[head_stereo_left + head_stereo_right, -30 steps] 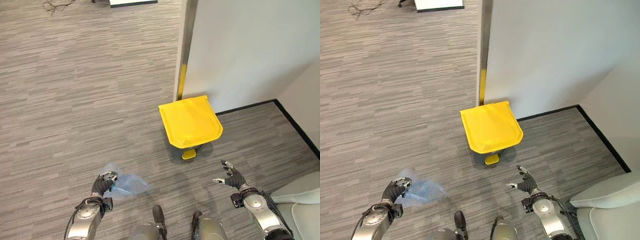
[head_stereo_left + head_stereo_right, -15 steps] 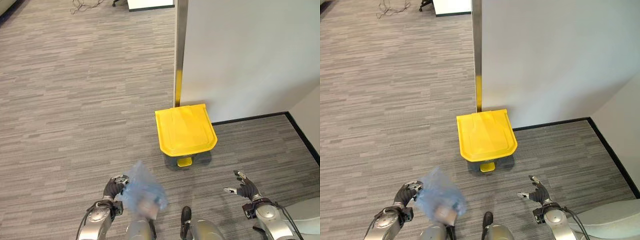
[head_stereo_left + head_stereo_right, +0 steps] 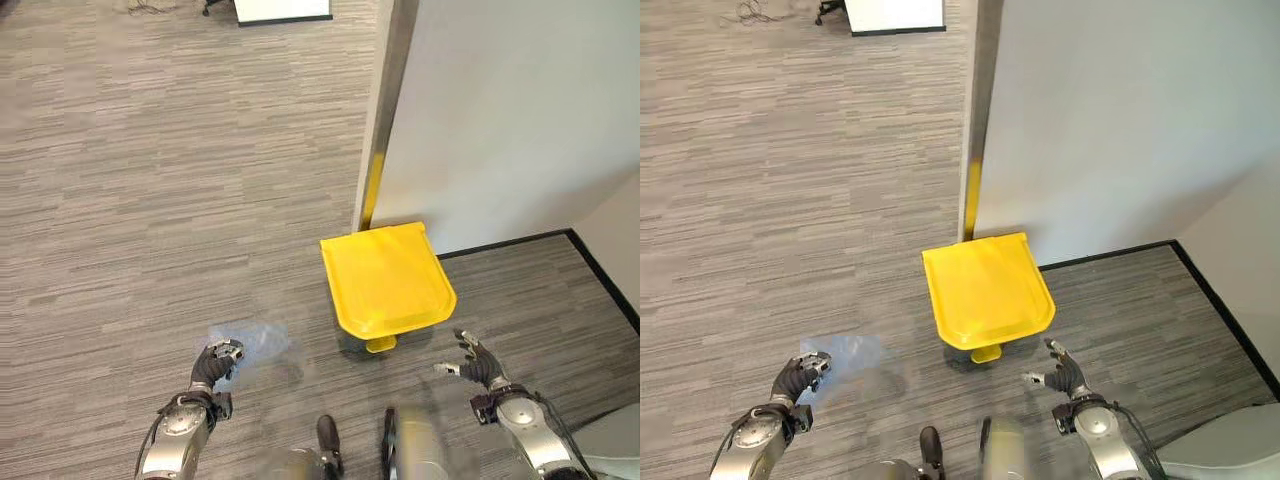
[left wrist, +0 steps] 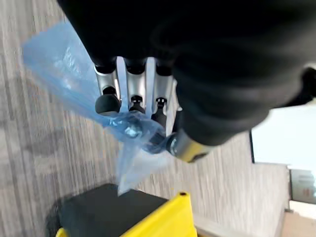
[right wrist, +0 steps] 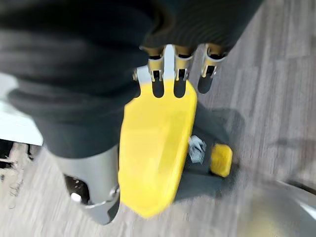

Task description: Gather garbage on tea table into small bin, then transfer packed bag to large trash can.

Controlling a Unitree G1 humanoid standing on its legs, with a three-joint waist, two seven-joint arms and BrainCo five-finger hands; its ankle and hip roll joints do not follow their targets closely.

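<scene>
A large trash can with a closed yellow lid (image 3: pixel 388 277) and a yellow foot pedal (image 3: pixel 380 345) stands on the grey floor against a white wall. My left hand (image 3: pixel 211 366) is low at the left, curled shut on the neck of a translucent blue bag (image 3: pixel 248 340) that hangs beside it. In the left wrist view my fingers (image 4: pixel 134 94) pinch the blue bag (image 4: pixel 64 69), with the can's dark body (image 4: pixel 103 212) beyond. My right hand (image 3: pixel 474 364) hangs open, low at the right, just right of the can (image 5: pixel 155 143).
A white partition wall (image 3: pixel 520 110) with a metal edge post (image 3: pixel 385 110) rises behind the can. Black skirting (image 3: pixel 600 275) runs along the right corner. A pale rounded seat (image 3: pixel 1230 455) shows at the lower right. Grey striped flooring (image 3: pixel 150 180) stretches left.
The camera has shifted, so the can sits slightly right and lower. The blue bag has swung back from in front of me to beside my left hand. The right hand stays open.
</scene>
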